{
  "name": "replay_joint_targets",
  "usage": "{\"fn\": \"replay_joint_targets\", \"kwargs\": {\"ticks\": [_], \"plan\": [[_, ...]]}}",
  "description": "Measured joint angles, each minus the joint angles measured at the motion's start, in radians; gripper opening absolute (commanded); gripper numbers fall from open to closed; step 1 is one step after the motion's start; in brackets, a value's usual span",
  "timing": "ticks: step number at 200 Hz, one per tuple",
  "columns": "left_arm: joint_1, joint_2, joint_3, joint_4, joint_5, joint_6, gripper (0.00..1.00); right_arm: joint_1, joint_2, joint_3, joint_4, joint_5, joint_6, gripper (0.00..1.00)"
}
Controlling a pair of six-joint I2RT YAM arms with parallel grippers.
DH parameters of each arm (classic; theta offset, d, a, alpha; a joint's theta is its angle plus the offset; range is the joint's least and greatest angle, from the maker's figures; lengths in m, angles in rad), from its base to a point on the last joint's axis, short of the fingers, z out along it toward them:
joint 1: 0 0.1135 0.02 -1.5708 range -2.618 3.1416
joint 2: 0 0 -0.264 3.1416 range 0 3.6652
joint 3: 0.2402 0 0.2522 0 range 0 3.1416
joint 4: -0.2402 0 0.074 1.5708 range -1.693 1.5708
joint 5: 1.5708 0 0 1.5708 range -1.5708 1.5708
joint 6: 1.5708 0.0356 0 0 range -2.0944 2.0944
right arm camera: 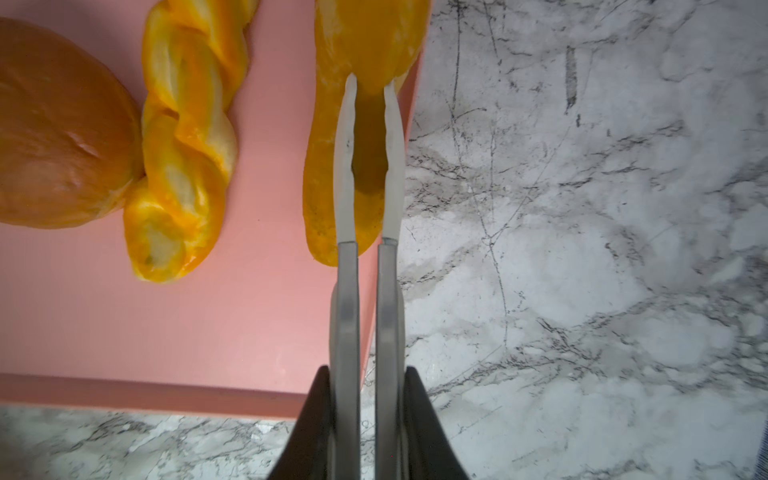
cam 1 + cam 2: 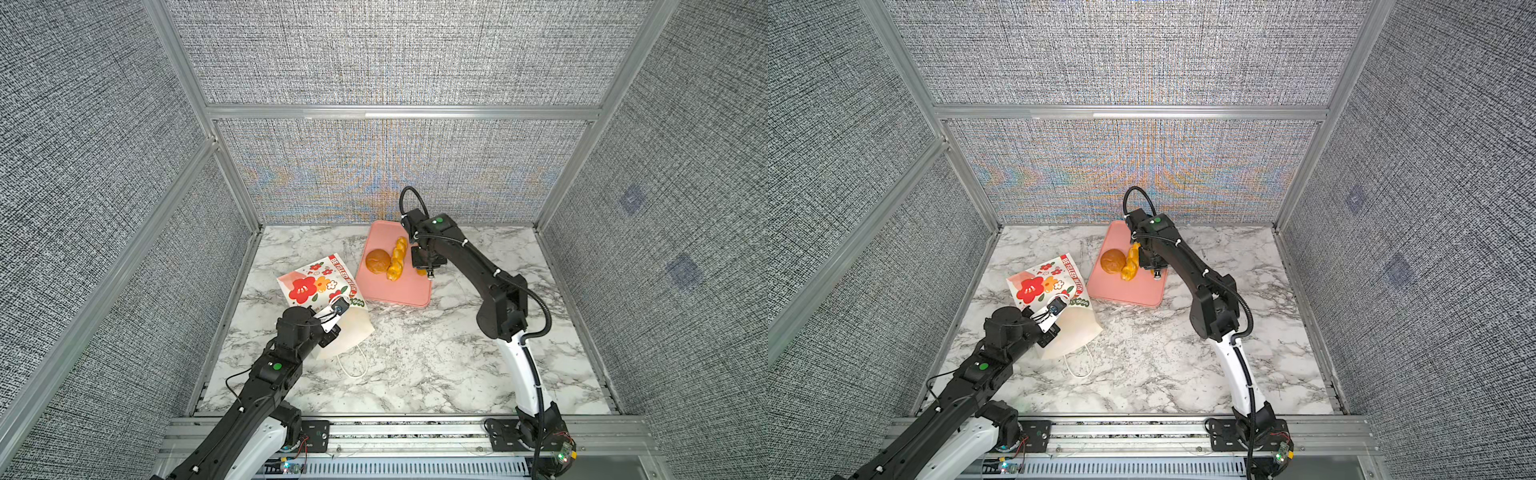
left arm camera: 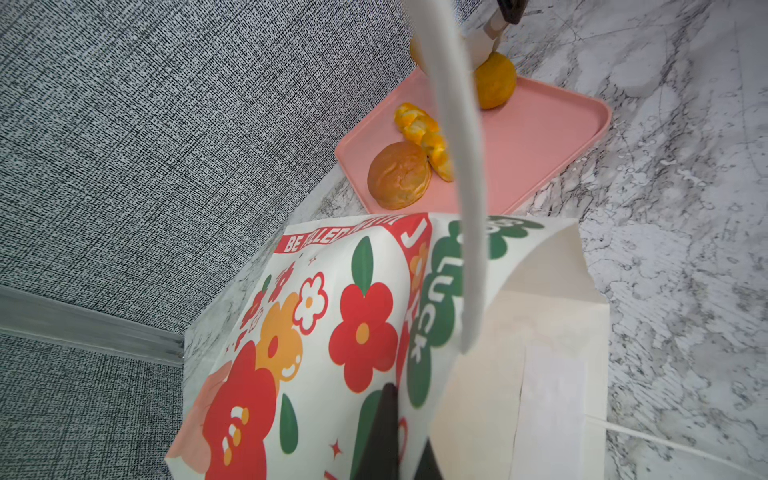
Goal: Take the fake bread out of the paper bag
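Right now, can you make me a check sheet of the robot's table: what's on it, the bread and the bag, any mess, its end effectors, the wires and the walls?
surface: marble tabletop, with a pink tray near the back.
job's things: paper bag tilted, mouth open; round bun and twisted stick on the tray.
clutter: nothing seen.
end effectors: left end effector shut on the bag's rim; right end effector shut on a yellow loaf at the tray's edge.
cables: black hose along the right arm; bag's cord handle on the table.
surroundings: grey woven walls, aluminium frame.
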Motion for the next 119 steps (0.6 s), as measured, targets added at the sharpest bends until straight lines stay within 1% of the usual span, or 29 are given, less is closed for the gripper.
{"fn": "replay_joint_targets", "kwargs": {"ticks": [18,34,53,75,119], "plan": [[0.0,-0.001,0.0,-0.001,0.008,0.0,0.0,0.006,0.011,0.023,-0.051,0.046,0.01,0.0],[0.0,-0.002,0.0,0.0,0.013,0.0,0.0,0.011,-0.023,-0.016,-0.056,0.053,0.012,0.0],[-0.001,-0.002,0.0,0.001,0.019,0.0,0.0,0.011,-0.084,-0.08,-0.068,0.052,0.012,0.0],[-0.001,-0.003,0.0,0.001,0.02,0.0,0.0,0.006,-0.129,-0.095,-0.065,0.044,0.013,0.0],[-0.001,-0.004,0.0,0.001,0.02,0.0,0.0,0.008,-0.148,-0.1,-0.064,0.004,0.02,0.0]]}}
